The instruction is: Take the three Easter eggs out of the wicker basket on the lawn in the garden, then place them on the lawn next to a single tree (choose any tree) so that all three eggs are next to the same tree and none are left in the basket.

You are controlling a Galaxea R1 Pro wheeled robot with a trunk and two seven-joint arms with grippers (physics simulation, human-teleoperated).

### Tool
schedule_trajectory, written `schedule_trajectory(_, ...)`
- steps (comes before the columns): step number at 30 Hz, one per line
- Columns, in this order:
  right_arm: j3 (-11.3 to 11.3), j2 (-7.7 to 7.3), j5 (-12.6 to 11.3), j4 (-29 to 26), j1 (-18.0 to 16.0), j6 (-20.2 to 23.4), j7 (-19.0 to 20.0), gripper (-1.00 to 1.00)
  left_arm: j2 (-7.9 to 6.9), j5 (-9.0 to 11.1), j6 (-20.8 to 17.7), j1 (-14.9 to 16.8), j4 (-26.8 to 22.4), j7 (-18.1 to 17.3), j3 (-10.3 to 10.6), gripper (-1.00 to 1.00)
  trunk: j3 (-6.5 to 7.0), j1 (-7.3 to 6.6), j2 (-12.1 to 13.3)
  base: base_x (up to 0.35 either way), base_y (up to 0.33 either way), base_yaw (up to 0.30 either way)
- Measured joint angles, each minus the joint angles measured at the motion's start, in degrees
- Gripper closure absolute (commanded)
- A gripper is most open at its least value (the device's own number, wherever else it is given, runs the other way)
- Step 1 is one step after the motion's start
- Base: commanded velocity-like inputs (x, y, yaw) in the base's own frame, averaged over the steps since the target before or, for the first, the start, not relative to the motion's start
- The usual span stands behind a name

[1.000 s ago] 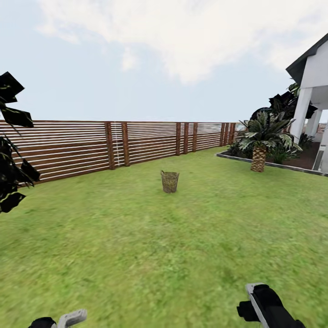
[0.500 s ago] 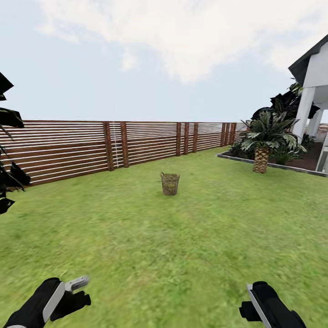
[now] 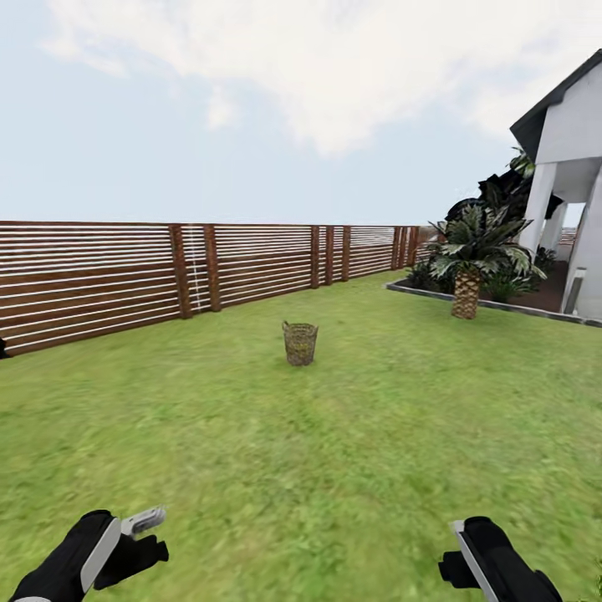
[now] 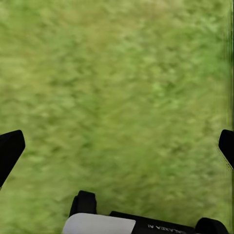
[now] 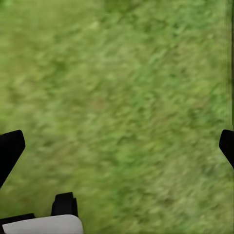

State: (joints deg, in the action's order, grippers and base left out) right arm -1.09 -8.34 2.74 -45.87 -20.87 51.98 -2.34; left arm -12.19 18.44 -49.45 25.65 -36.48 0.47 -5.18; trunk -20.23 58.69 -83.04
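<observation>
Nearest the camera in the head view, the black left gripper (image 3: 138,535) with its pale grey finger plate hangs low over the grass at the lower left, and the black right gripper (image 3: 468,556) hangs low at the lower right. Each wrist view looks straight down at grass, with the two dark fingertips (image 4: 10,148) of the left gripper set far apart at opposite edges of its picture, so its jaws stand wide with nothing between them. The right gripper's fingertips (image 5: 9,146) sit just as far apart, wide and holding nothing.

Under both arms spreads the mottled green lawn (image 3: 334,451), running ahead without a break. Well ahead of the grippers, near the middle of the grass, stands the brown woven wicker basket (image 3: 299,344), upright, bucket-shaped and narrowing toward its base, with small loop handles at the rim. Its inside cannot be seen from here, so whether eggs lie in it cannot be told.

Beyond the basket, a brown horizontal-slat wooden fence (image 3: 125,276) closes the far side of the grass. To the right, just before a grey stone edging (image 3: 485,305), a low spiky-leaved palm plant (image 3: 468,259) with a patterned trunk stands in front of dark shrubs, and behind it rises a white house (image 3: 573,159) with white pillars and a dark roof edge. A pale, cloudy sky (image 3: 251,100) sits above the fence.
</observation>
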Motion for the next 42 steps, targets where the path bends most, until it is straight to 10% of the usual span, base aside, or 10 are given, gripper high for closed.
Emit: schedule_trajectory(42,-0.02,-0.04,0.01,0.02,-0.02,0.06,-0.04,-1.0,-0.04,0.04,-0.01,-0.02,-0.03,-0.07,-0.04,-1.0,0.0,0.0,0.0,0.343,0.0,-0.047)
